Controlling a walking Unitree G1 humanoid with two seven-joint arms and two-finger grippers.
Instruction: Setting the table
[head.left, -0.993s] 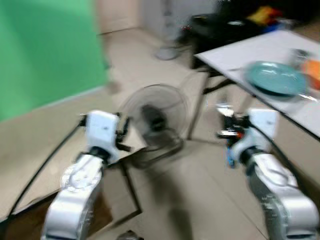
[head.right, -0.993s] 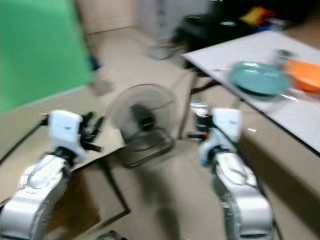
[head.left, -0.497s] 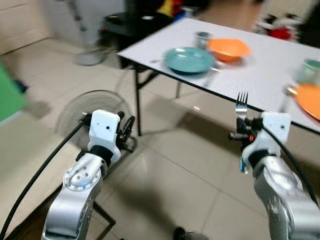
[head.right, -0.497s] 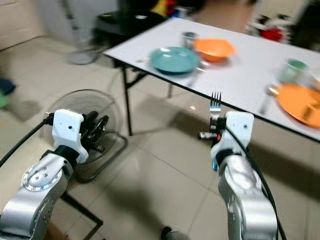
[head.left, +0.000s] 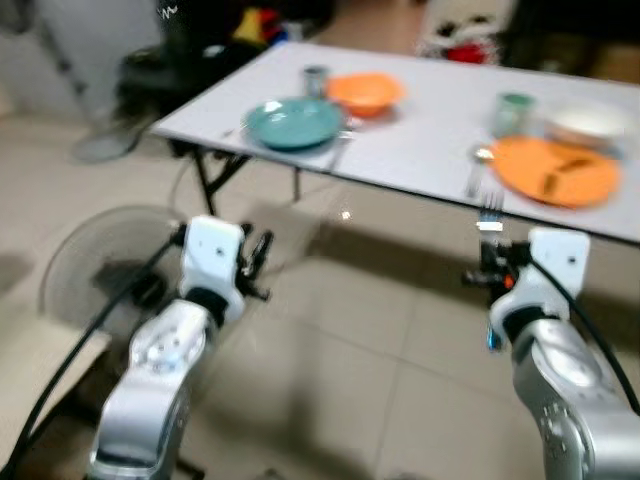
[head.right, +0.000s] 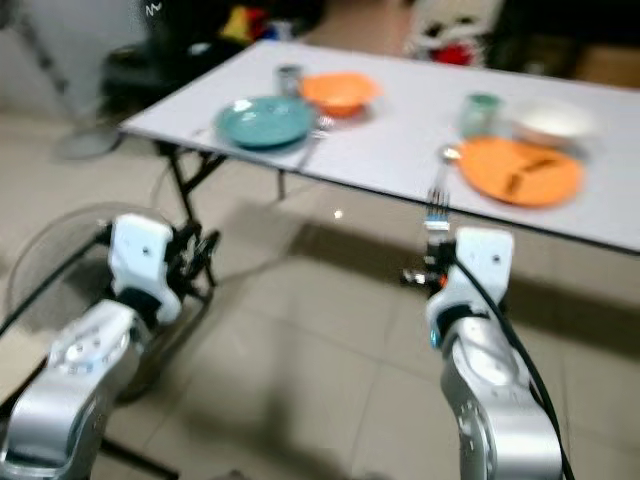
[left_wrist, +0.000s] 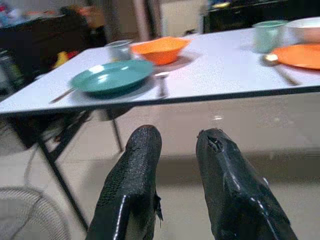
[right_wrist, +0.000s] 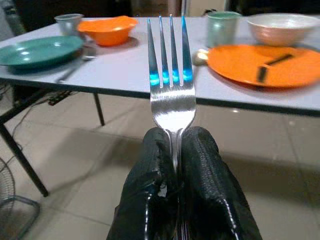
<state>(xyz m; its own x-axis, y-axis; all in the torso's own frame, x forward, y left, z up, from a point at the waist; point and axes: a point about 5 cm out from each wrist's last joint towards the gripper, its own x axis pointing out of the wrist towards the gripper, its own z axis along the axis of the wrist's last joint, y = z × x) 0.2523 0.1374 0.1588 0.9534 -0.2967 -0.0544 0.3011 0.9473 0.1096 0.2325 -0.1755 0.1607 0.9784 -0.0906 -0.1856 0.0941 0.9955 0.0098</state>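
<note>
right gripper (right_wrist: 172, 145) pinches a fork (right_wrist: 171, 85) about level, tines forward, short of the white table (head.left: 430, 150) edge. ahead of it sit an orange plate (right_wrist: 265, 62), green cup (right_wrist: 221, 27) and white bowl (right_wrist: 282, 26); teal plate (right_wrist: 37, 50) and orange bowl (right_wrist: 107, 29) further off. left gripper (left_wrist: 177, 145) is spread, holding nothing, over tiled floor (head.left: 330, 370).

A lived-in home room with pale floor tiles (head.left: 330, 360). A white folding table (head.left: 420, 150) carries dishes: a teal plate (head.left: 293, 122) near its left edge, an orange bowl (head.left: 365, 92) behind it, an orange plate (head.left: 553, 170) toward the right. A floor fan (head.left: 95, 275) stands on the tiles, with dark clutter beyond the table's far corner.
</note>
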